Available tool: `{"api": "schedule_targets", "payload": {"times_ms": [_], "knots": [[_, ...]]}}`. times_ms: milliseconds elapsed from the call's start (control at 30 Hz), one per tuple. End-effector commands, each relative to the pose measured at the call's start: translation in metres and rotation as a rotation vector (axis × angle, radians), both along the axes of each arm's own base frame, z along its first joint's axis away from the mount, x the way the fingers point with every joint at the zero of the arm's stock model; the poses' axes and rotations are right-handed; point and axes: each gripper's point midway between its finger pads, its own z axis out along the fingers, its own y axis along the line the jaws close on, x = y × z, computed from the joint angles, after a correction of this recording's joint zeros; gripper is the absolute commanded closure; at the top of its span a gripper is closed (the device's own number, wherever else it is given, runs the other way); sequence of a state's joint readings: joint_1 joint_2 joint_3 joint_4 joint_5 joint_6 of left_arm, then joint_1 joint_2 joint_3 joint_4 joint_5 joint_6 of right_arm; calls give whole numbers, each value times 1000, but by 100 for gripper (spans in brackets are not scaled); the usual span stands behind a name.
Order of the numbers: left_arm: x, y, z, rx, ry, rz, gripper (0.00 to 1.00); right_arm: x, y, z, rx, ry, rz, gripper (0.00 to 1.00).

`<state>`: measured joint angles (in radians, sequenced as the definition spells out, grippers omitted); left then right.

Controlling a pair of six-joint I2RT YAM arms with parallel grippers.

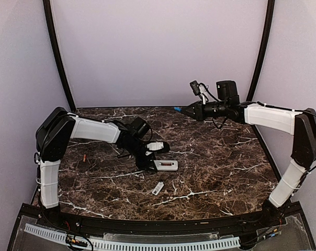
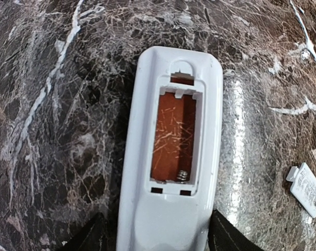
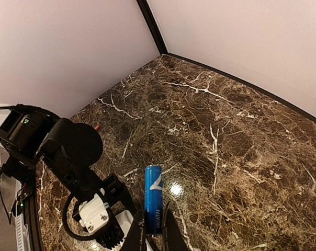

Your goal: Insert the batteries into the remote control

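Right claw [image 3: 153,234] is clamped shut on a blue battery [image 3: 153,198] high at upper right of the top view; my left claw [image 2: 160,238] straddles the remote control [image 2: 168,157], lying back-up on the table [image 1: 226,172] at frame centre, grip unclear; battery bay [image 2: 173,136] empty, so I judge nothing loaded yet.
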<state>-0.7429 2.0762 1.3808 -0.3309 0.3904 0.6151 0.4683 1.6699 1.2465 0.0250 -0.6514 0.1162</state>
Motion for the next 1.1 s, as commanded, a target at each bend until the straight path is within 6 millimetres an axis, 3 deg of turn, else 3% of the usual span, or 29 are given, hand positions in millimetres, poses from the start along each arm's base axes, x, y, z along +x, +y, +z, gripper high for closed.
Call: {"api": "schedule_targets", "payload": {"times_ms": [0, 200, 267, 300, 367, 567, 600, 633, 667, 900, 1067], "knots": [[-30, 15, -29, 137, 65, -42, 42, 2, -6, -2, 3, -3, -5, 100], [-41, 18, -38, 194, 40, -72, 63, 0, -10, 1, 6, -15, -14, 100], [-37, 19, -35, 209, 17, -62, 79, -1, -12, 3, 6, -20, -17, 100], [-33, 18, -31, 208, 0, -45, 92, -1, -12, 3, 3, -23, -20, 100], [-19, 14, -16, 201, -66, -8, 99, -2, -15, 4, 0, -29, -26, 100], [18, 8, 30, 211, -376, 28, 100, -1, -21, 9, -2, -39, -43, 100], [26, 3, 50, 191, -475, 33, 100, -1, -21, 10, -1, -41, -45, 100], [26, 5, 52, 192, -508, 30, 100, 0, -23, 12, -1, -43, -49, 100], [32, -2, 77, 145, -596, 34, 100, 0, -24, 14, -1, -47, -52, 100], [26, -5, 151, 20, -870, -1, 100, -1, -29, 29, -5, -87, -74, 100], [12, -11, 188, -36, -997, -69, 100, -6, -31, 40, 9, -105, -71, 100]]}}
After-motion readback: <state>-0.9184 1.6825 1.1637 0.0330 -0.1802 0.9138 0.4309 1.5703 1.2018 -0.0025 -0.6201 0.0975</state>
